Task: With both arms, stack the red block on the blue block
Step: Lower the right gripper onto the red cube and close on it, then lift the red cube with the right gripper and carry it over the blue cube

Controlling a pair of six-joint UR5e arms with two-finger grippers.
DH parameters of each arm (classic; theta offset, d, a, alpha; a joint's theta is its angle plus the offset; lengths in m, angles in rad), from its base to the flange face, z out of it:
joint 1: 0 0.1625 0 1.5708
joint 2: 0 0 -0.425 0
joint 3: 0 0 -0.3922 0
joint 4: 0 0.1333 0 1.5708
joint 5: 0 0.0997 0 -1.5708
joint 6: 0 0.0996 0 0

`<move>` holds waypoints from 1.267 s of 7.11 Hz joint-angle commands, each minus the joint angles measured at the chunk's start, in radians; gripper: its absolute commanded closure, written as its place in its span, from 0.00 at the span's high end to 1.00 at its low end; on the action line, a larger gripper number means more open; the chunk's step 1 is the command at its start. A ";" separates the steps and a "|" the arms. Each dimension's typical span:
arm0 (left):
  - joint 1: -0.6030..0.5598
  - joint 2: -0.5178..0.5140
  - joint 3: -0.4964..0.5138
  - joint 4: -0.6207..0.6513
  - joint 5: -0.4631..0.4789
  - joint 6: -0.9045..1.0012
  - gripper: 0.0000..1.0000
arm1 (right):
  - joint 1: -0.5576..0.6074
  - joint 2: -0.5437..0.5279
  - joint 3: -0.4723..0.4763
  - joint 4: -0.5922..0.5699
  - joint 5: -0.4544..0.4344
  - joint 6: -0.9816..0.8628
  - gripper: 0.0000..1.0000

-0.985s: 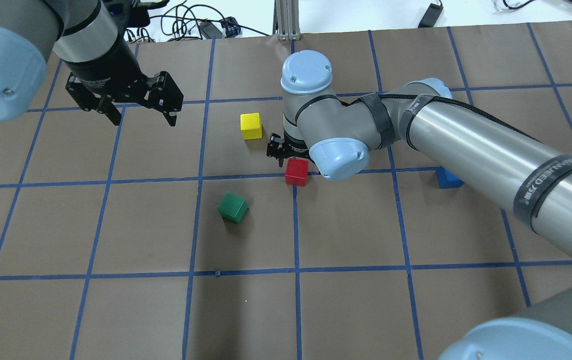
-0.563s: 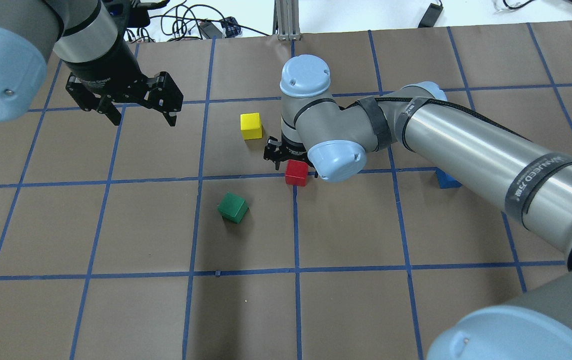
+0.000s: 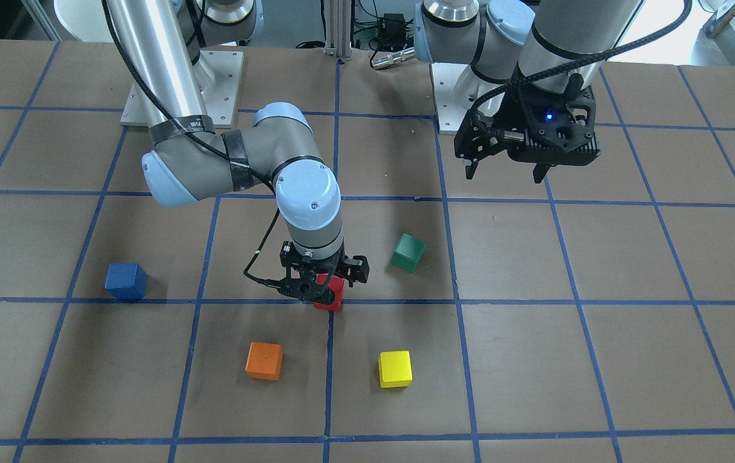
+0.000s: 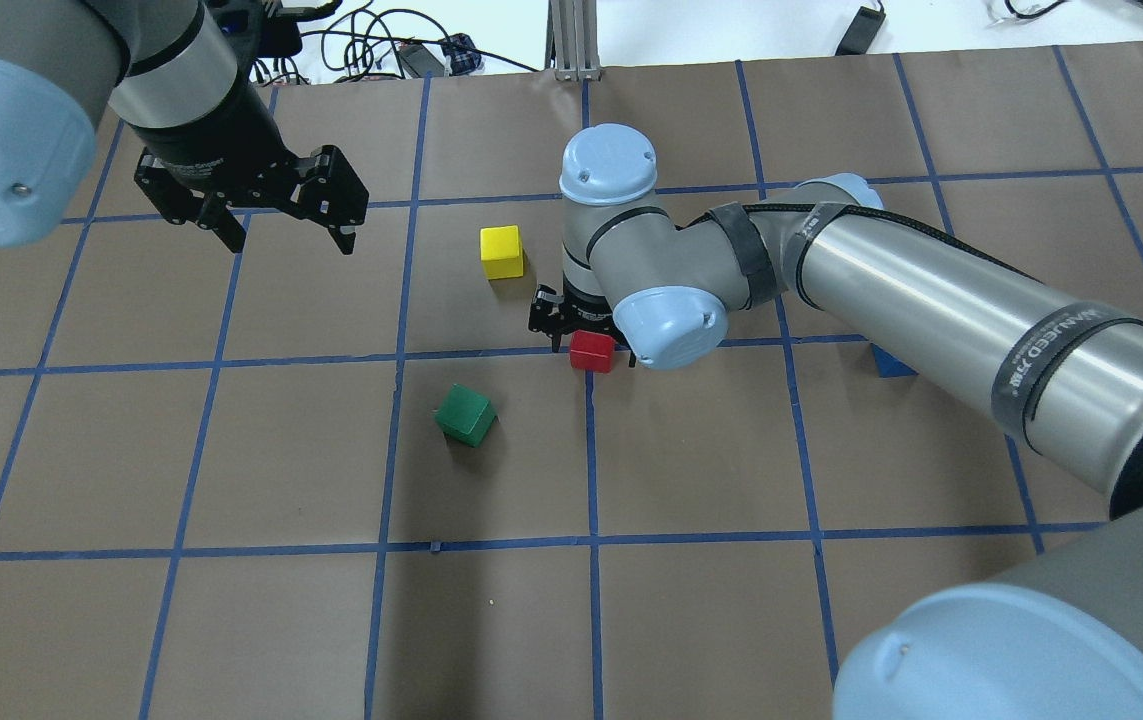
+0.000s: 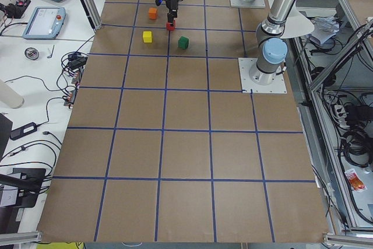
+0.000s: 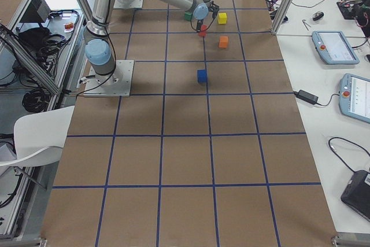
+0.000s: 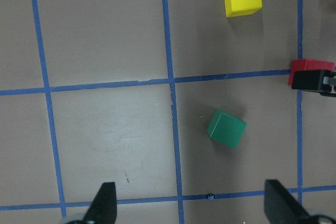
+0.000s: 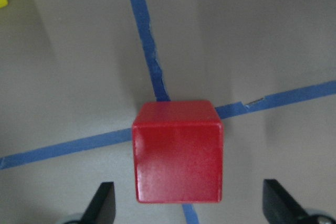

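The red block (image 8: 177, 150) sits flat on the table (image 4: 231, 620), right over a crossing of two blue tape lines (image 8: 144, 51). The right gripper (image 4: 588, 335) is still coming down above it with its jaws spread wide. In the right wrist view the two black fingertips (image 8: 105, 205) stand on either side of the red block with bare table showing between each one and the cube, so nothing is grasped. The blue block (image 3: 126, 281) rests on the table well apart from the red block, off toward the robot's right, with nothing on top of it; in the overhead view the right arm (image 4: 931, 300) covers most of it. The left gripper (image 4: 289, 232) hangs above the table well away from the red block, on the robot's left, with its fingers apart and empty. A green block (image 4: 466, 415) lies near the red block, toward the robot and to its left, turned at an angle to the grid. A yellow block (image 4: 501, 251) lies beyond the red block, also to the left, and an orange block (image 3: 263, 360) lies beyond the red block, slightly to the right.
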 commanded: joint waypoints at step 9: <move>-0.001 0.005 -0.007 0.002 0.002 0.002 1.00 | -0.092 -0.152 -0.099 0.297 -0.015 -0.098 0.00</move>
